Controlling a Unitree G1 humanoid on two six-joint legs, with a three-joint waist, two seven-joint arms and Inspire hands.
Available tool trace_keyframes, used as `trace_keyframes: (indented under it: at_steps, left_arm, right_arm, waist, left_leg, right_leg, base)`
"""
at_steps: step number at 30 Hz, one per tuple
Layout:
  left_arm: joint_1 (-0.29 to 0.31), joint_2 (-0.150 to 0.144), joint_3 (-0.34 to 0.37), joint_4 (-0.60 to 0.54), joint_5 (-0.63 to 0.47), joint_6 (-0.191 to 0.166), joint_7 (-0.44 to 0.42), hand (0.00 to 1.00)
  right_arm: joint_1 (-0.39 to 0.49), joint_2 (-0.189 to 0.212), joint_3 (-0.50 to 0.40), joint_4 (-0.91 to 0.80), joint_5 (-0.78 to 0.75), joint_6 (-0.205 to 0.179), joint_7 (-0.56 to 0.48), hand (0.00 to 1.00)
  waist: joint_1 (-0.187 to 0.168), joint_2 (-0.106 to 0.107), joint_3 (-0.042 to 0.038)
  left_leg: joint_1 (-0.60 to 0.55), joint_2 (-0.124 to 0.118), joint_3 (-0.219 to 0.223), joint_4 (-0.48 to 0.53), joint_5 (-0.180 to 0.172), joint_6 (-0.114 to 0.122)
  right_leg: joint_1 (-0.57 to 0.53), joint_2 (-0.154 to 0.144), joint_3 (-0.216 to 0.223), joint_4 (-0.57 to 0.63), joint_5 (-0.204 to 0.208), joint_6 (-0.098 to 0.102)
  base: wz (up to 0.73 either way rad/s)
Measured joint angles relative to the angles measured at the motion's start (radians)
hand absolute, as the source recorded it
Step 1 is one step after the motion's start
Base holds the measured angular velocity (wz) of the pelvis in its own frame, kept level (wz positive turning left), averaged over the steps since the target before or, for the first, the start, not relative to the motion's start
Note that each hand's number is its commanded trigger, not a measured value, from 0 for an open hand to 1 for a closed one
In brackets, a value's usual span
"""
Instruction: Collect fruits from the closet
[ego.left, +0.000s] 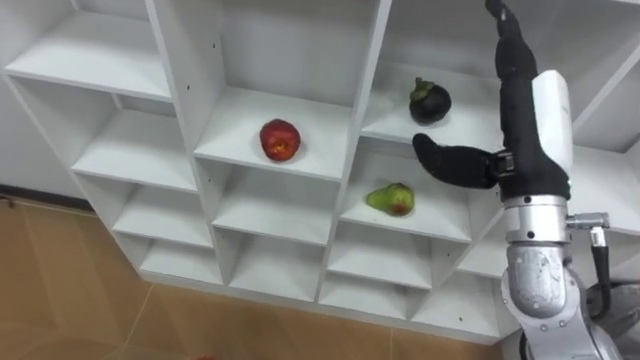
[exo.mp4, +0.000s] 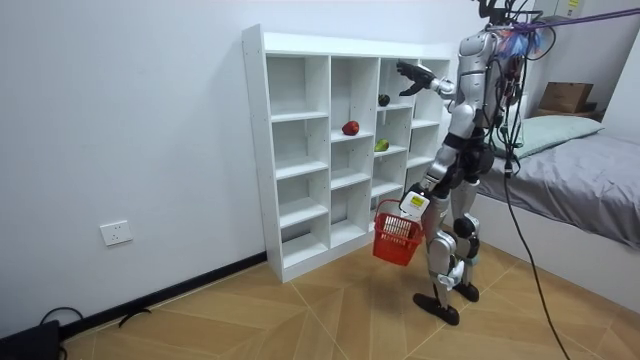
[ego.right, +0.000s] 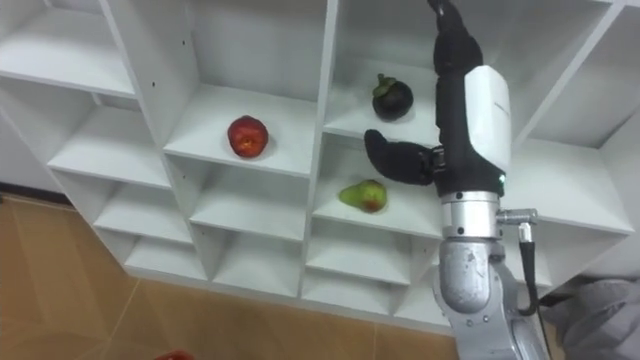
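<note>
The collecting looks barely begun: 3 fruits are on the shelves of the white closet, and none is in either hand. A red apple sits alone in a middle-column compartment. In the next column toward the robot's right, a dark mangosteen lies on the upper shelf and a green pear with a red blush on the shelf directly below it. The robot stands close in front of the closet with its right hand raised to the level of the mangosteen's compartment. The fingers are straight and point upward, the thumb is spread out toward the fruit, and nothing is held. The thumb's tip shows just below the mangosteen and apart from it, so I judge this an approach and no grasp yet. Low at the robot's side, the left hand carries a red basket by its handle, hanging near knee level. Whether the basket already holds any fruit cannot be told from this far off. By this reading, the first pick is probably the mangosteen. After it, the pear and the apple are left, and each fruit has to be lowered into the basket.
</note>
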Motion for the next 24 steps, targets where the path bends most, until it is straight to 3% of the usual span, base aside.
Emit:
trace_keyframes:
  at_steps: [15, 24]
  left_arm:
    - [0.001, -0.001, 0.002, 0.007, 0.000, 0.016, 0.006, 1.00]
    - [0.041, -0.001, 0.033, 0.006, 0.001, 0.014, 0.016, 1.00]
  right_arm:
    - [-0.006, -0.001, -0.008, 0.097, 0.230, 0.016, 0.030, 0.00]
    - [-0.013, -0.003, -0.113, 0.100, 0.274, 0.016, 0.037, 0.00]
  waist:
    - [-0.008, -0.001, -0.0004]
    - [-0.024, -0.004, 0.0011]
  left_leg:
    - [-0.015, -0.007, -0.043, 0.014, 0.002, 0.003]
    - [-0.018, -0.008, -0.046, 0.011, 0.002, 0.003]
  right_leg:
    - [0.010, -0.008, -0.041, -0.002, 0.000, 0.000]
    - [0.017, -0.007, -0.043, -0.014, 0.000, 0.000]
  base:
    - [0.08]
    - [0.00]
